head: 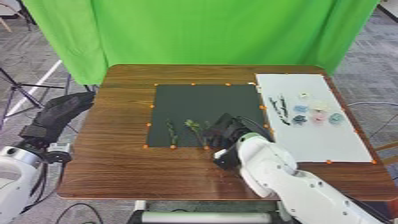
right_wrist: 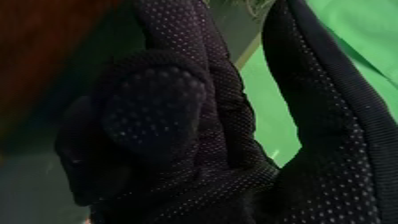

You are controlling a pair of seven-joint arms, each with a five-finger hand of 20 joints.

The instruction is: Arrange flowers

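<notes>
On the white mat (head: 306,145), six flowers (head: 320,117); off it, right robot hand (head: 226,131) nearly closed

Brown rect. wood table (head: 111,172): semi-gloss. Black rect. mat (head: 209,102): matt. White rect. sheet (head: 306,140), 3 o'clock: smooth. Green cloth curtain (head: 209,32), 12 o'clock: matt folds. Black fabric-gloved R hand (head: 224,132): rough w/ dots.

Could not read any words at all, and could not make out any numbers, labels, brand names or signs
</notes>
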